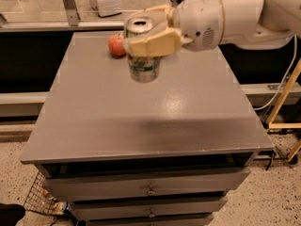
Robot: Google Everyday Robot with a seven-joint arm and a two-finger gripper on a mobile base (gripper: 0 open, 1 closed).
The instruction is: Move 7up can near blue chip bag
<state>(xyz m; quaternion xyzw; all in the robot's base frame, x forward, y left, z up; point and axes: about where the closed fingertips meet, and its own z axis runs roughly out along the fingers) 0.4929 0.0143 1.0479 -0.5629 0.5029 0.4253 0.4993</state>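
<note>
- We see the end effector (141,32) in the upper centre of the frame, clenched on the 7up can (143,68), with one tan finger (153,42) across the can's upper half.
- The can is upright with its open top showing, and it appears lifted clear of the grey surface (141,126).
- A red apple (116,45) sits on the surface just left of the can, towards the far edge.
- The white arm (235,18) enters from the upper right.
- Drawers (150,188) sit below the surface.

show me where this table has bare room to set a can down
The front half of the table is bare, from its front edge up to the 7up can held in the gripper. It is crowded at the back left, where the apple sits beside the can.
</note>
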